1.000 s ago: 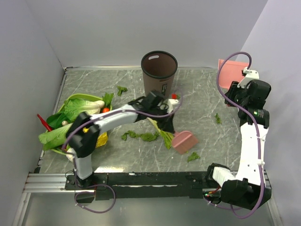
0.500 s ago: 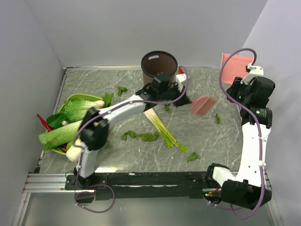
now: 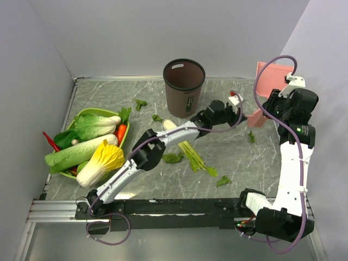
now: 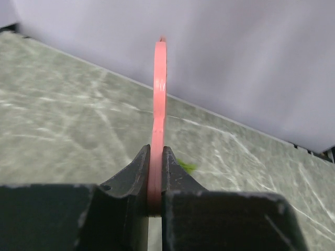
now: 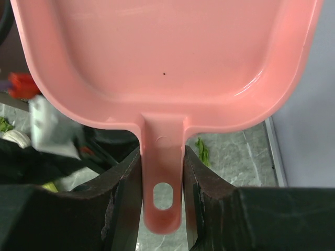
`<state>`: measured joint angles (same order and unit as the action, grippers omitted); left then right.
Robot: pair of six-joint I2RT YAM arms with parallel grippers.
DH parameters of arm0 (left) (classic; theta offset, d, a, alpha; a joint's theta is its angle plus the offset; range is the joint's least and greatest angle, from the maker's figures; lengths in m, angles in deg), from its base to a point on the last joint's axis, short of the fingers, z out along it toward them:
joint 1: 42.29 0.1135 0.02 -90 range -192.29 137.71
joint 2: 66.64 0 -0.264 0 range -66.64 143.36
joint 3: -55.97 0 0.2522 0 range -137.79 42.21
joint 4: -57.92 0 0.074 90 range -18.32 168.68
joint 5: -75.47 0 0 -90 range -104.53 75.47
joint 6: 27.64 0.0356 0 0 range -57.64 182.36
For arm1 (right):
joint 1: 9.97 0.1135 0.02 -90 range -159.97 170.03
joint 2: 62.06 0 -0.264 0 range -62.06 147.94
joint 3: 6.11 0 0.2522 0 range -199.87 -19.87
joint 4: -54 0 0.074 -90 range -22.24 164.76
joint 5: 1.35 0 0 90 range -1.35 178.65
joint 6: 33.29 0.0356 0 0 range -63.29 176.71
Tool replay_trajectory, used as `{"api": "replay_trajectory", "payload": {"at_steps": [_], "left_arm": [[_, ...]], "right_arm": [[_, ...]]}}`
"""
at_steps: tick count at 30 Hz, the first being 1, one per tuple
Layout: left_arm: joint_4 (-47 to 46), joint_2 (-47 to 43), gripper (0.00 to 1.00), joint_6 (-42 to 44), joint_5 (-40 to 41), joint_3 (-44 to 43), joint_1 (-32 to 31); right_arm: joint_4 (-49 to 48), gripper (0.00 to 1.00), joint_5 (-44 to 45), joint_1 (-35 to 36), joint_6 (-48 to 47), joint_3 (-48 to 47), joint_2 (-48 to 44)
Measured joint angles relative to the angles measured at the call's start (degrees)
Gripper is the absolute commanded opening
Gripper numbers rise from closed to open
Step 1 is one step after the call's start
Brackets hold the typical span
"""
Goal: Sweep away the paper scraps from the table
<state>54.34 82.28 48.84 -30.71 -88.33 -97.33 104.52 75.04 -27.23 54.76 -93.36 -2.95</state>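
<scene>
Right wrist: right gripper [image 5: 162,180] clamps pink dustpan [image 5: 167,52].

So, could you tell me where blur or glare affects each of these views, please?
Top external: even light, only faint shadows on the table, everything sharp except the slightly blurred left gripper and its scraper. Left wrist: the pink scraper is crisp edge-on, the table behind it slightly soft. Right wrist: a pale glare streak on the dustpan near its right lip; the left gripper at the left is blurred.

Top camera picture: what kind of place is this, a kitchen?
Probably a robot test bench, not a real kitchen: plain grey walls box in a marble-patterned table, two robot arms bolted on.
</scene>
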Motion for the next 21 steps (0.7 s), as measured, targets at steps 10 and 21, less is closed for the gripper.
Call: {"api": "replay_trajectory", "payload": {"at_steps": [10, 21], "left_arm": [[1.44, -2.75, 0.01, 9.49, -1.97, 7.87, -3.30], [6.34, -27.96, 0.01, 13.66, -9.16, 41.46, -0.98]], "right_arm": [[-0.09, 0.00, -2.45, 0.00, -0.07, 2.62, -0.87], [-0.07, 0.00, -4.09, -0.04, 0.00, 4.94, -2.93]]}}
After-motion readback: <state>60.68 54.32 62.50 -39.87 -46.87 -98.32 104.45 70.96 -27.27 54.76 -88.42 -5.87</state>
